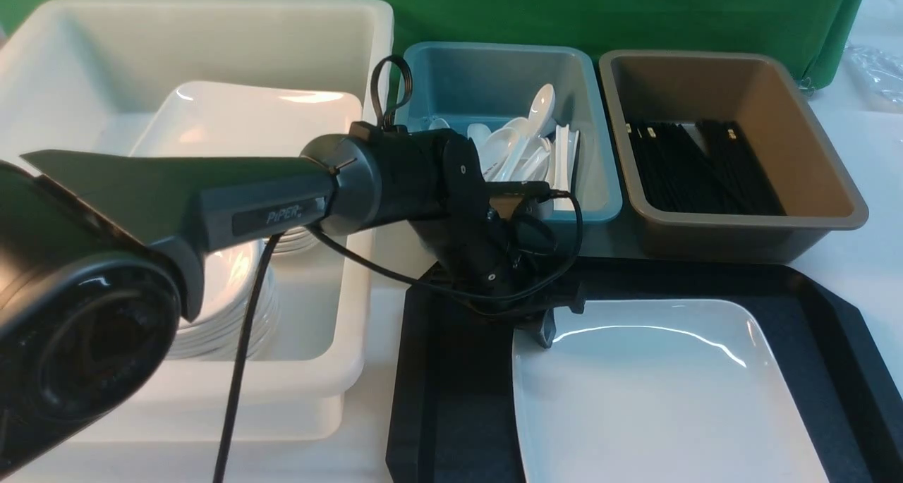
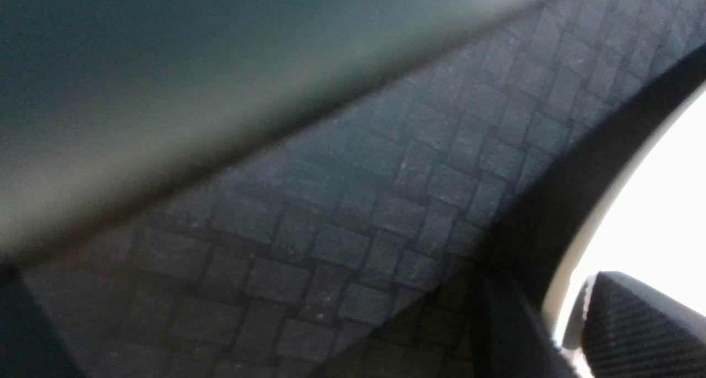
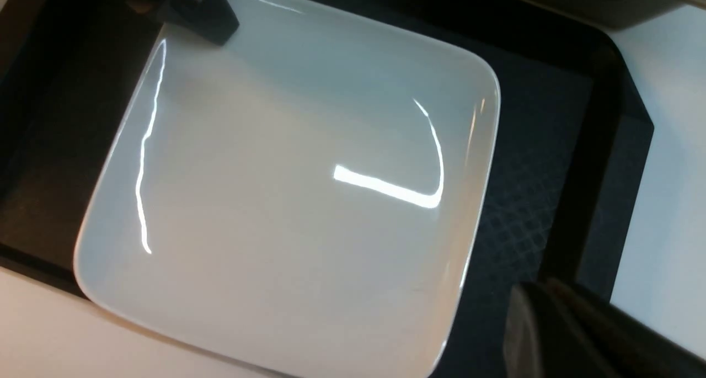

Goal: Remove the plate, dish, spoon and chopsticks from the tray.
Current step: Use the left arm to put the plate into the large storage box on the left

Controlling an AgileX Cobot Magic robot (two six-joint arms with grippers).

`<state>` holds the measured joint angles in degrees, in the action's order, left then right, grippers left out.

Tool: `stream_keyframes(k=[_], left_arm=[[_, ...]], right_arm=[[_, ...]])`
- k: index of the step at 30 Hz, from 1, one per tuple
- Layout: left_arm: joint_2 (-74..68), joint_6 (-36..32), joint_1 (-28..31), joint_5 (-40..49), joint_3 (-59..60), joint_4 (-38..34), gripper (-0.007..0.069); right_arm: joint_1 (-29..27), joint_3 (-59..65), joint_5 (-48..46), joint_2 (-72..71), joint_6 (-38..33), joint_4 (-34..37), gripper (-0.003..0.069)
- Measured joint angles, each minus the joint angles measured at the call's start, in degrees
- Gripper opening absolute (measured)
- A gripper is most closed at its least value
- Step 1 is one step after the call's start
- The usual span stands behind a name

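Observation:
The white square plate (image 1: 656, 391) lies on the black tray (image 1: 451, 384), filling its right side. My left gripper (image 1: 544, 330) is down at the plate's far left corner. In the left wrist view one finger sits outside the rim and the other over the plate (image 2: 662, 201), and the gripper (image 2: 557, 306) is closing on the rim above the tray's diamond pattern (image 2: 358, 201). My right gripper (image 3: 543, 289) is shut and empty, hovering over the tray (image 3: 524, 212) beside the plate (image 3: 287, 174). Apart from the plate, nothing shows on the tray; no dish, spoon or chopsticks lie on it.
Behind the tray stand a teal bin (image 1: 600, 187) with several white spoons and a brown bin (image 1: 825, 180) with black chopsticks. A big white bin (image 1: 353, 271) at the left holds a large plate and stacked dishes. My left arm (image 1: 268, 194) crosses over it.

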<state>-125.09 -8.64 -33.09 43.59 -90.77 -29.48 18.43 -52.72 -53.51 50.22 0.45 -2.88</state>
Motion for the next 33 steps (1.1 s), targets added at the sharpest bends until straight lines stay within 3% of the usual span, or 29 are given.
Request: stream_keyframes(k=[11,20,33], left_arm=[[1.6,-0.6,-0.1,-1.3,0.1,-1.8,0.0117],[12.1,-2.8,-0.1,-1.4,0.1,1.0,0.0023],[17.6,-4.0,-0.1,0.5,0.2,2.0,0.0017]], right_arm=[[0.0,0.0,0.0,0.0,0.0,0.1,0.0037],[0.0,0.0,0.1,0.0,-0.8,0.1,0.0037],[0.0,0.0,1.7,0.0,-1.1,0.1,0.0037]])
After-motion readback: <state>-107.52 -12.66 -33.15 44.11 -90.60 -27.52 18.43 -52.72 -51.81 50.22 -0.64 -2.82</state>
